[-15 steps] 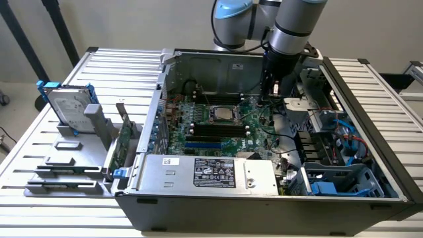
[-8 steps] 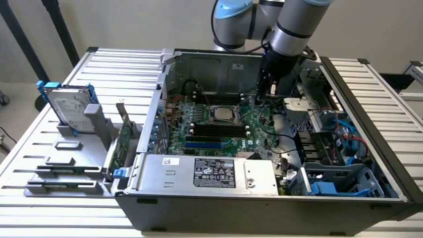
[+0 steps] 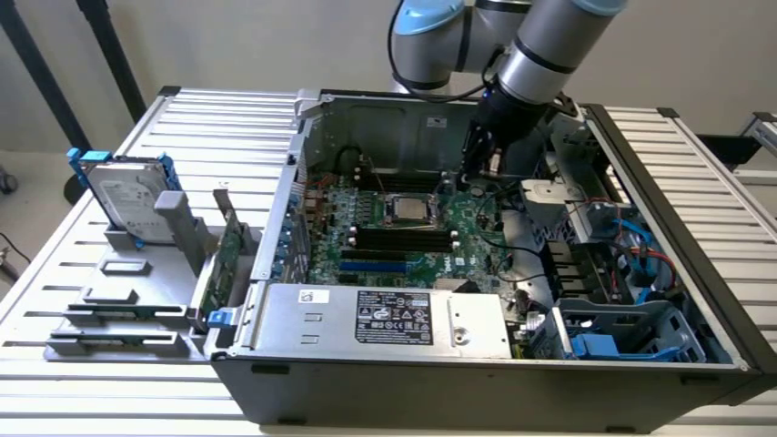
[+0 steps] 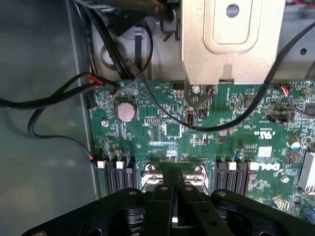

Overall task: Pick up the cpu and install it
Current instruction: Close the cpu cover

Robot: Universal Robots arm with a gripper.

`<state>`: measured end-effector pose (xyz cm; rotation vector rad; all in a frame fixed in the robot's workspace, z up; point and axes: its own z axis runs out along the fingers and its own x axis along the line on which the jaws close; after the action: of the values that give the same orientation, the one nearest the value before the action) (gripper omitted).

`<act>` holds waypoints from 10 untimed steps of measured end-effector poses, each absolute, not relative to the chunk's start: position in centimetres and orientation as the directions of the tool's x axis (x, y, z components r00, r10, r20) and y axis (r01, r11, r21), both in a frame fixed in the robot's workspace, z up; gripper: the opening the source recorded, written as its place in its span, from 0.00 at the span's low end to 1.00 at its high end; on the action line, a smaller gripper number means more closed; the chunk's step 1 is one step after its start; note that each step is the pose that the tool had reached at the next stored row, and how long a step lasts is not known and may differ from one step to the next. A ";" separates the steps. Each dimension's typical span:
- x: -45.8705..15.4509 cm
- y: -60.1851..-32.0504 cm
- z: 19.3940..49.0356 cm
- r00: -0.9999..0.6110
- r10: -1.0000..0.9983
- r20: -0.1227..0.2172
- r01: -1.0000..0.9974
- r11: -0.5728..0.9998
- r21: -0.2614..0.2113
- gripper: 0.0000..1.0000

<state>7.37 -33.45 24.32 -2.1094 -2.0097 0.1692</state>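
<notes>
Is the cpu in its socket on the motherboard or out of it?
In: the cpu lies flat inside the socket frame on the motherboard. Whether it is latched down, cannot tell.

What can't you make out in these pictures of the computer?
1. Wrist view: the shut gripper covers most of the processor socket, so its contents are hidden.
2. Exterior view: what looks like the cpu is too small to judge whether it is seated.
3. Exterior view: the power supply label text is too small to read.
</notes>
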 end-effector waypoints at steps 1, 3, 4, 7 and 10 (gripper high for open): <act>7.3 -33.5 24.3 0.057 0.996 0.069 0.968 -0.038 -0.248 0.11; 7.2 -33.5 24.3 0.056 0.996 0.068 0.964 -0.036 -0.264 0.11; 7.1 -33.5 24.3 0.055 0.996 0.069 0.962 -0.035 -0.271 0.11; 6.7 -33.5 24.3 0.052 0.996 0.072 0.959 -0.029 -0.283 0.11; 6.3 -33.5 24.3 0.048 0.996 0.075 0.956 -0.024 -0.294 0.11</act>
<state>6.26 -33.51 24.27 -2.0630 -1.9891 0.2199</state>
